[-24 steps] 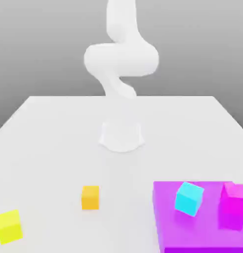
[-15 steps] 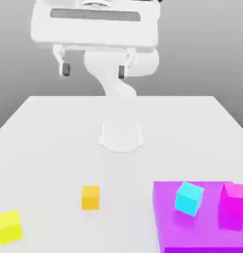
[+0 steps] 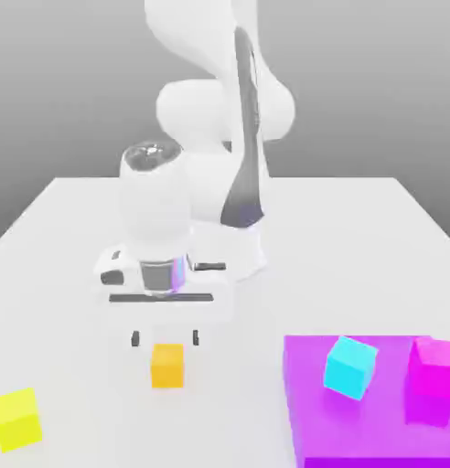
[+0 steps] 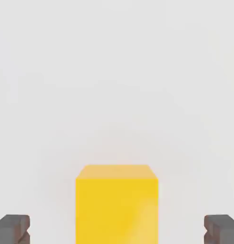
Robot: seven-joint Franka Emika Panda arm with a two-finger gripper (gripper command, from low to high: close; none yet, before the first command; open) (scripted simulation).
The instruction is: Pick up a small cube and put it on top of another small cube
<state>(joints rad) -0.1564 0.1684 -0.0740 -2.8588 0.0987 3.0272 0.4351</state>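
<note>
Reaching is the step in hand: gripper (image 3: 165, 338) hangs spread just above the orange cube (image 3: 167, 365), at seven o'clock on the table (image 3: 375, 228), and must lower, then pinch.

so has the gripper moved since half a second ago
Yes. In the exterior view the gripper has dropped from high above the table's far edge to just over the orange cube, open, with the cube itself unmoved.
</note>
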